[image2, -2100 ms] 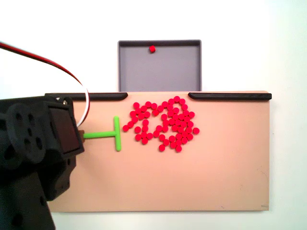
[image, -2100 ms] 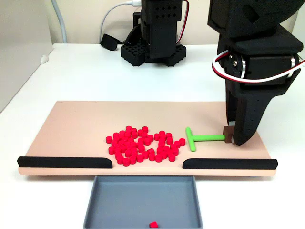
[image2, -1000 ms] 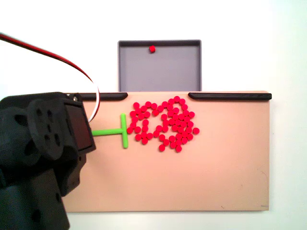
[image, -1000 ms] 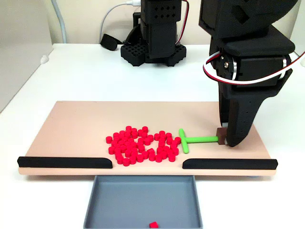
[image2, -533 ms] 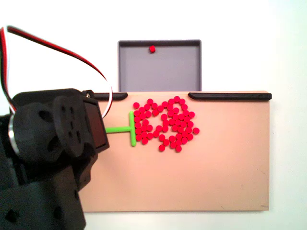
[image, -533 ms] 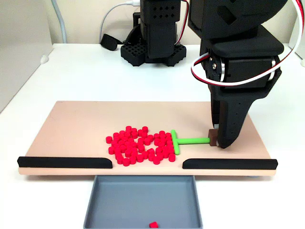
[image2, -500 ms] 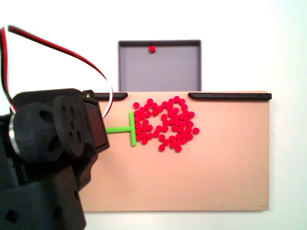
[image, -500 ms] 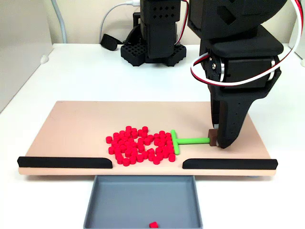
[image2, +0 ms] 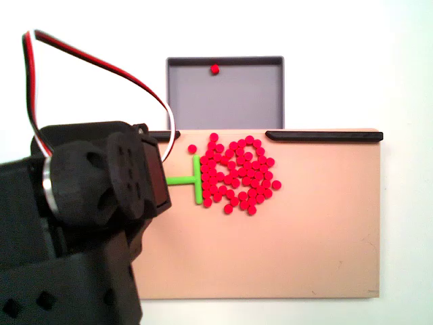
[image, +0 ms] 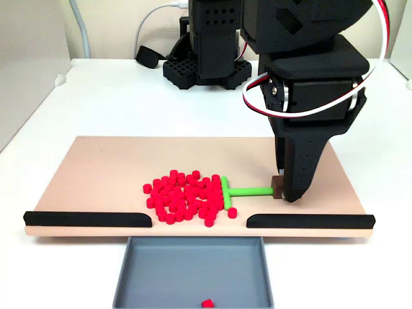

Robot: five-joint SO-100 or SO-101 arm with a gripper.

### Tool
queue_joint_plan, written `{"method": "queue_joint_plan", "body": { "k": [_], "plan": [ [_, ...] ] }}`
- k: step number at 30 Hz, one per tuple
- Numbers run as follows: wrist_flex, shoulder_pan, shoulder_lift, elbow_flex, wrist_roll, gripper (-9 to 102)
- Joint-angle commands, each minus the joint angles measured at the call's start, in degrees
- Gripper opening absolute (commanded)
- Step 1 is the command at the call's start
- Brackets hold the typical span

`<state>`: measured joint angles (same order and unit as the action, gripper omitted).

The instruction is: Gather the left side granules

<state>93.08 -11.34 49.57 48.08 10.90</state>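
white table, one tan board, two black rails, one grey tray holding one stray red piece. claw clamped on one green t-stick, now pushed further left; dozens of granules packed tighter against its crossbar, left of the claw.

A white table holds everything. A flat tan board lies on it. Two black bars sit along the board's 6 o'clock edge in a fixed view, with a gap between them. A heap of red granules lies on the board near that gap. A green T-shaped stick lies on the board, its crossbar touching the heap at the heap's 3 o'clock side. A grey tray sits on the table against the gap, with one red granule inside. A black arm base stands at 12 o'clock.
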Motion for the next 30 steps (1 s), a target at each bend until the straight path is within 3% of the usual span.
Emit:
{"method": "queue_joint_plan", "body": {
  "k": [1,30],
  "plan": [
    [0.0,0.79,0.88,-1.49,-0.44,0],
    [0.79,-4.83,5.8,-0.7,3.96,0]
  ]
}}
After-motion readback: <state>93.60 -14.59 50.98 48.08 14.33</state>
